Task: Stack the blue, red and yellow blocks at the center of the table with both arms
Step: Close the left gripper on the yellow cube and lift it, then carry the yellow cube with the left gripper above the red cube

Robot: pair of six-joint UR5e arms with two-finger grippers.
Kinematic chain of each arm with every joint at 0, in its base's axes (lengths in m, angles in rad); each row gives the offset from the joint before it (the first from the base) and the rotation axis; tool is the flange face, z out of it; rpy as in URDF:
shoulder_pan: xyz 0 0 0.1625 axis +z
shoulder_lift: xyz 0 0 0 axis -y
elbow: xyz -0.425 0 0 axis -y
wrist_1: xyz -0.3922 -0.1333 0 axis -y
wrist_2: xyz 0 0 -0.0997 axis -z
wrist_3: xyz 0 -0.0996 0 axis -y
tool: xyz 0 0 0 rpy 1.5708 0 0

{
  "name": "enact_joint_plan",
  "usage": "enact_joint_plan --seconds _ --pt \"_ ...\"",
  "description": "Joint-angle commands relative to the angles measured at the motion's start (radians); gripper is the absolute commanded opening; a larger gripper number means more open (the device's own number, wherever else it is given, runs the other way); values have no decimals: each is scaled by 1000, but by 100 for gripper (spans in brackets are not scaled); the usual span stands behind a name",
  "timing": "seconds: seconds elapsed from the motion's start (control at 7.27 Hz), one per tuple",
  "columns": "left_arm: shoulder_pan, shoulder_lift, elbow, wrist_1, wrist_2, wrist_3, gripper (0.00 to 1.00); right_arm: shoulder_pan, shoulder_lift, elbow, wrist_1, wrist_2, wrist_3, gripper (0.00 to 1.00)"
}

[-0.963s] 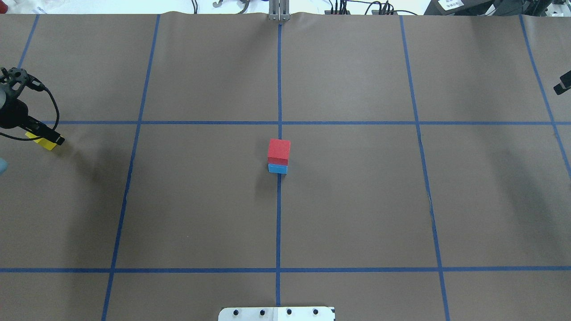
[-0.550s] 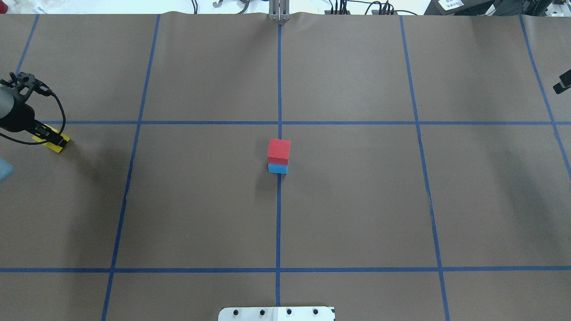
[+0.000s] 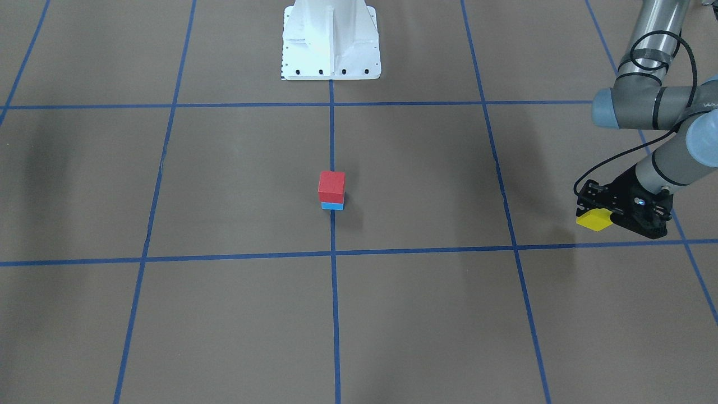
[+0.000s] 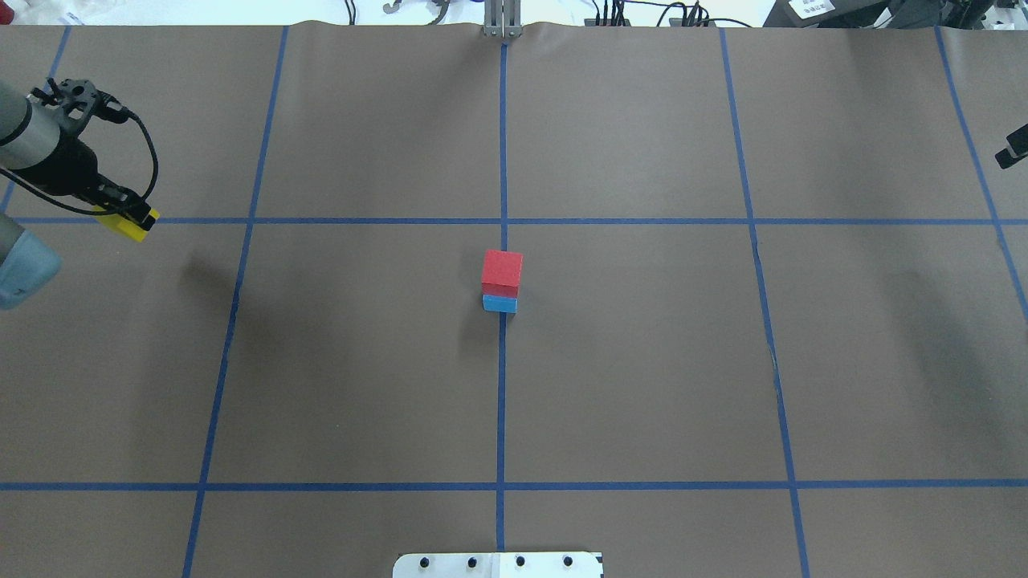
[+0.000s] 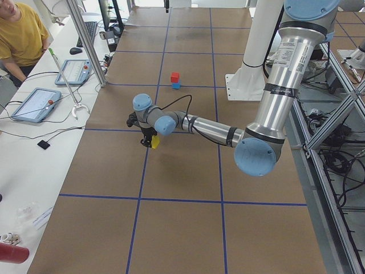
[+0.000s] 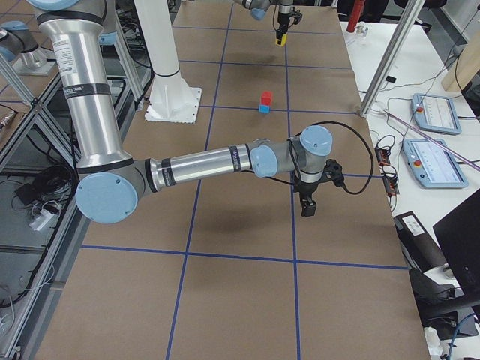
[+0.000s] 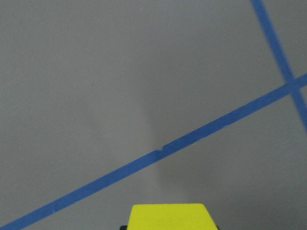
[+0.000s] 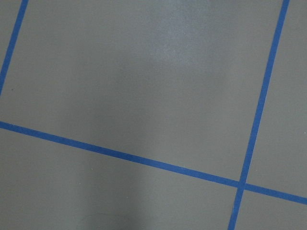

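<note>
- I find the left hand (image 4: 128,218) pinching the yellow block (image 3: 594,220) between its two black fingers, at the far left side of the desk (image 4: 642,361).
- The yellow block is held clear of the desk. Its shadow falls on the brown surface a little apart from it. In the left wrist view only its top face shows, at the lower edge, with a blue tape line running above it.
- The left arm (image 5: 268,97) reaches out low from the robot's side, with a black cable looping over the wrist.
- The red block (image 4: 503,269) sits squarely on the blue block (image 4: 499,303). This stack of two stands on the central tape line, near a tape crossing and on the robot's side of it.
- The stack and the yellow block are well apart, and nothing touches the stack.
- The right hand (image 6: 307,204) hangs pointing down over bare desk on the right side, well away from the stack. Only its edge shows in the overhead view, and I cannot tell whether its fingers are spread or pressed together.
- The right wrist view shows only brown desk and crossing tape lines.
- The white pedestal (image 3: 331,42) stands bolted at the robot's edge of the desk.
- A person in a yellow shirt (image 5: 20,34) sits at a side bench beyond the desk.
</note>
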Motion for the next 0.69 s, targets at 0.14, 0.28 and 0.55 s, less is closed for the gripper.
enact_joint_plan --seconds 0.14,0.28,0.55 --pt "165 -257 -136 257 61 -500 0 0 -2 1 0 0 -1 100" --pt "284 -361 -123 323 135 -639 0 0 0 -1 -1 0 -1 100" --pt "371 -578 -13 379 198 -783 0 0 0 1 0 0 -1 100"
